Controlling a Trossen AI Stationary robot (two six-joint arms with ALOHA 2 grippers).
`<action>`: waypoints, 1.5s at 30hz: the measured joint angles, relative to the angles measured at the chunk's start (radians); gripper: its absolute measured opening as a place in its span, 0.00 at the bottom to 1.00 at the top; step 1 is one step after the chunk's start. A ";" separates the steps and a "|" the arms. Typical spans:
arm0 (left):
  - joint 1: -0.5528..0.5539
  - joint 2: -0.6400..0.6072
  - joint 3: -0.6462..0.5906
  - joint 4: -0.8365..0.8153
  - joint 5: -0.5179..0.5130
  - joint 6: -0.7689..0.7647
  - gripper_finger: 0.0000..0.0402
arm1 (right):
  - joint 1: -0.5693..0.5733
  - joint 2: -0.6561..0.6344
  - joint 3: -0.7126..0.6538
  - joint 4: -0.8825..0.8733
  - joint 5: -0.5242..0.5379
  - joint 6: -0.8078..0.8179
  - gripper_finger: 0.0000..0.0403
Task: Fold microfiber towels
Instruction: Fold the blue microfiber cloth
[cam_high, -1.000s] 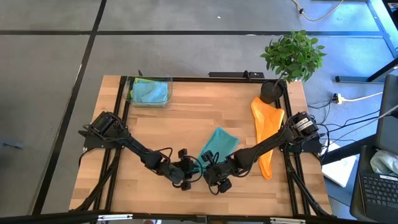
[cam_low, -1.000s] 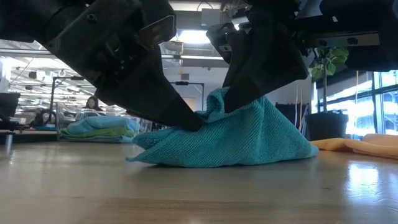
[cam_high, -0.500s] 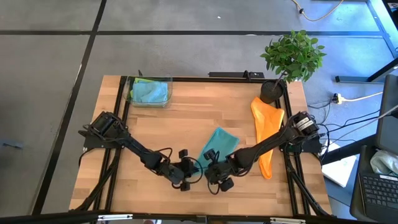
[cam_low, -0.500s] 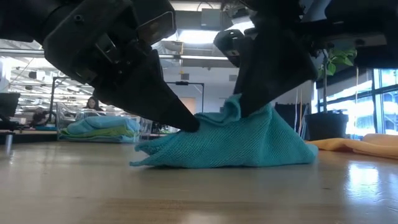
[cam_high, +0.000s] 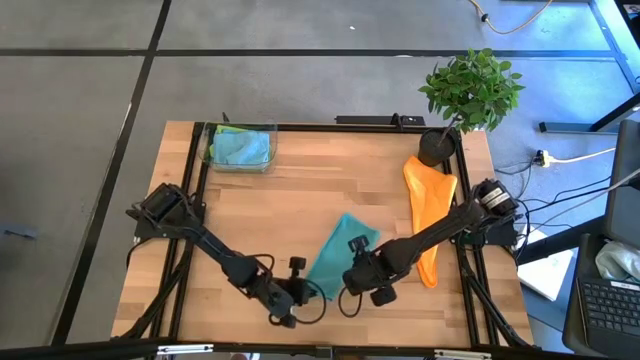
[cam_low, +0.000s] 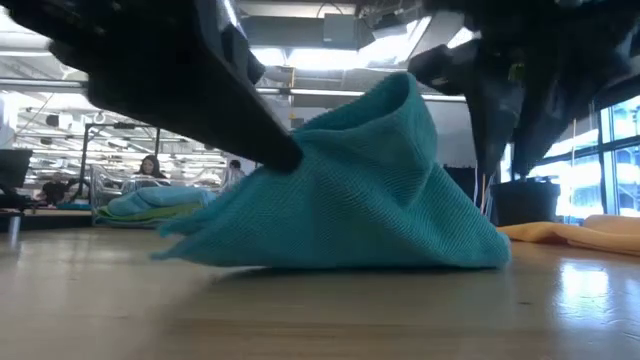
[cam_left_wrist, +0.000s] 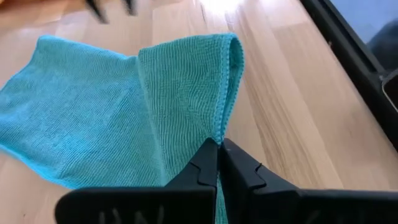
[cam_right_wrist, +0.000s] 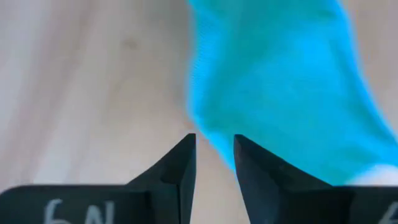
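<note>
Wooden table (cam_high: 300, 190), black-framed, on a grey floor; items listed left to right.

1. Clear bin (cam_high: 240, 148), far left corner. Holds folded towels: light blue on top, lime green edge beneath.

2. Left arm, reaching from the left edge toward the near middle, stretched low along the wood. Left gripper (cam_high: 292, 300) pinched tight on the near corner of the teal towel (cam_high: 335, 262); in the wrist view the closed fingers (cam_left_wrist: 208, 163) trap the hem, and the cloth doubles over just beyond them.

3. Teal towel, near centre of the table. Seen at table level it rises in a peak (cam_low: 380, 180), one end lifted off the wood, the rest trailing flat.

4. Right arm, reaching from the right edge, elbow passing over the orange towel. Right gripper (cam_high: 368, 287) sits just beside the teal towel's near right edge, jaws a narrow gap apart with nothing between them; its fingertips (cam_right_wrist: 186, 155) hover over bare wood, cloth just ahead.

5. Orange towel (cam_high: 428, 195), unfolded, along the right side.

6. Potted plant (cam_high: 468, 95), far right corner.

Step in hand, by judgement: an early fold of the teal towel, one corner held. Next move likely calls for the right gripper to take the neighbouring corner, so both ends carry across evenly; a one-sided pull risks a skewed fold.
</note>
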 joint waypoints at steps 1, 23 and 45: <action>-0.004 0.000 0.008 -0.023 0.000 0.000 0.00 | 0.002 0.000 -0.008 0.001 0.049 0.005 0.27; 0.037 -0.065 0.114 -0.121 -0.137 0.342 0.00 | 0.006 -0.006 -0.383 0.568 0.063 0.024 0.09; 0.374 -0.074 0.209 -0.111 0.223 0.679 0.00 | 0.173 -0.390 -0.318 0.012 0.203 0.269 0.07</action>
